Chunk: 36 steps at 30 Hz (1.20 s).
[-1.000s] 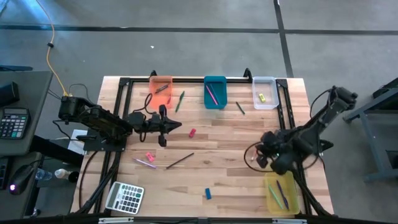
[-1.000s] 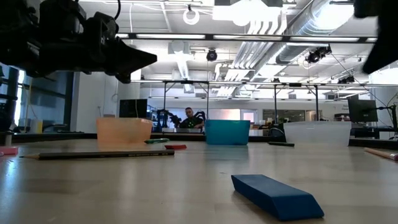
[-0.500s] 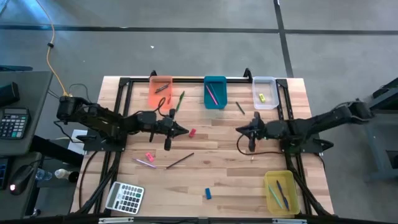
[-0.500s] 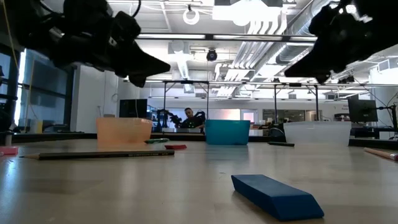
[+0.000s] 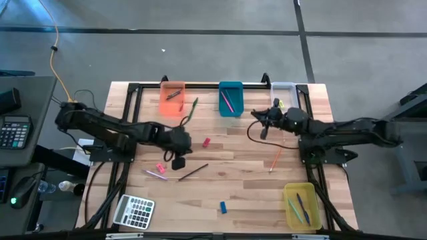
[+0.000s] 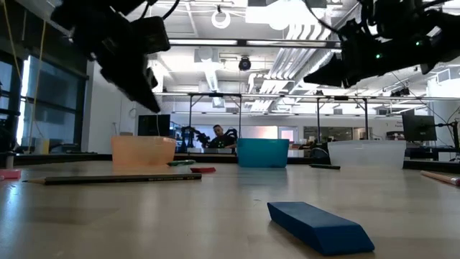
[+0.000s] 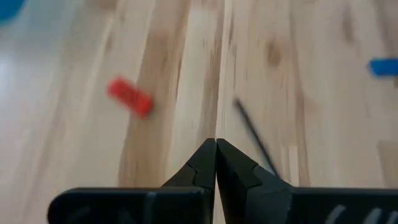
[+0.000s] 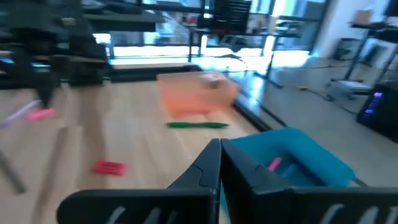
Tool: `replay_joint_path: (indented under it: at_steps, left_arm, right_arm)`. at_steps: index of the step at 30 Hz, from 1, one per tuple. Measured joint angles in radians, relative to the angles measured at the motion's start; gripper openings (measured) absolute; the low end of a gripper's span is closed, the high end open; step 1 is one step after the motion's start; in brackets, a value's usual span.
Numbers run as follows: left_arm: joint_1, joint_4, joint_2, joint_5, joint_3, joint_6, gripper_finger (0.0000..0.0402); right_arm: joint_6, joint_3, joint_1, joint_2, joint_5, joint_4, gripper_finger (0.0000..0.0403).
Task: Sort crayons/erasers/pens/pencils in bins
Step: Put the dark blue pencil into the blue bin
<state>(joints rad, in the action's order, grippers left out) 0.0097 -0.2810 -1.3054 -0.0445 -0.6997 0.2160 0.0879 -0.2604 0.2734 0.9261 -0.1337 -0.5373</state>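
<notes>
At the bottom of the high view, the blue eraser (image 5: 223, 207) lies loose on the bench (image 5: 240, 187), with the yellow bin (image 5: 301, 206) at lower right already holding a few sticks. Mid-frame we see a pink eraser (image 5: 160, 168), a dark pencil (image 5: 193, 172), a red eraser (image 5: 206, 142) and an orange pencil (image 5: 275, 161) still unsorted. The left end effector (image 5: 179, 161) and right end effector (image 5: 261, 131) hover pinched together, carrying nothing. At the top, the orange bin (image 5: 172, 99), teal bin (image 5: 231, 99) and clear bin (image 5: 283, 97) hold items. We judge sorting roughly half finished.
</notes>
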Motion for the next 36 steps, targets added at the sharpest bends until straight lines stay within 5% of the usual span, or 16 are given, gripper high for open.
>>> replay_joint_path:
  at_steps: [7,18,36]
  left_arm:
    - [-0.158,-0.153,-0.042,-0.07,-0.036,0.282,0.0031]
    - [-0.356,-0.131,-0.179,-0.171,-0.037,0.631,0.0098]
    - [-0.468,-0.086,-0.318,-0.199,-0.04,0.773,0.0117]
  right_arm:
    - [0.018,0.0,0.055,0.071,0.054,-0.011,0.0]
    - [0.105,0.0,0.055,0.109,0.105,-0.1,0.0]
    - [0.123,0.0,0.055,0.109,0.106,-0.098,0.0]
